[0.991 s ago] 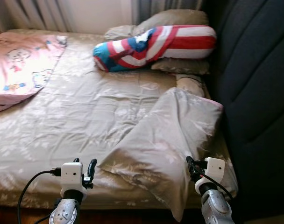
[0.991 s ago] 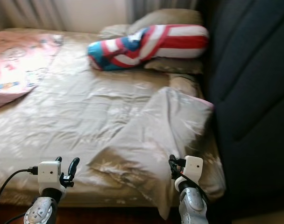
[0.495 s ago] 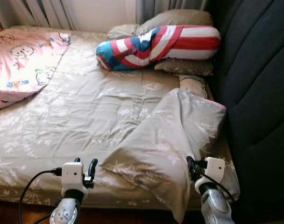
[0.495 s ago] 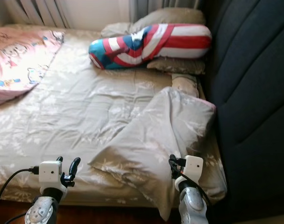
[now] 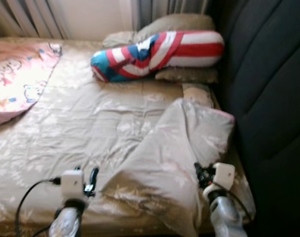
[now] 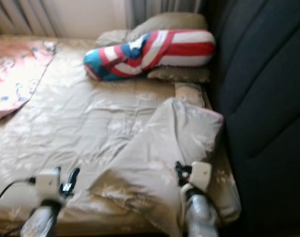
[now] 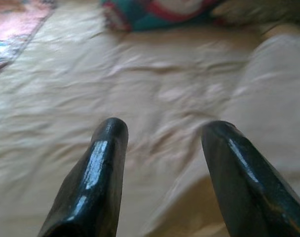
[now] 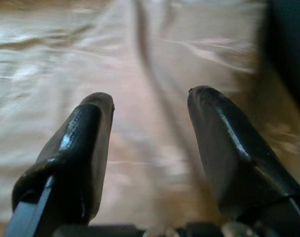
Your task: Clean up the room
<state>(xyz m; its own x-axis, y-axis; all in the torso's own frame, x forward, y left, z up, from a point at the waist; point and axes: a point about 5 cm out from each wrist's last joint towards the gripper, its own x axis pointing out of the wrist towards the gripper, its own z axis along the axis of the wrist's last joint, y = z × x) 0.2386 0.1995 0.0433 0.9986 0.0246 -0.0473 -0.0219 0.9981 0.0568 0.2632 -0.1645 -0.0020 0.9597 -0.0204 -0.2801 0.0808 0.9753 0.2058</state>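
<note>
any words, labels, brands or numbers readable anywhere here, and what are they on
No text can be read in these pictures.
The pink blanket carries cartoon prints, too blurred to show any lettering.
The striped bolster pillow shows red, white and blue bands with a white star shape, no words.
The beige duvet has a leaf pattern only.
The left gripper and right gripper camera housings are plain white, with no marking that can be made out.

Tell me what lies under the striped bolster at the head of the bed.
The striped bolster rests on a beige pillow, whose edge shows beneath it. Another pillow lies behind. The rest underneath is covered.
</note>
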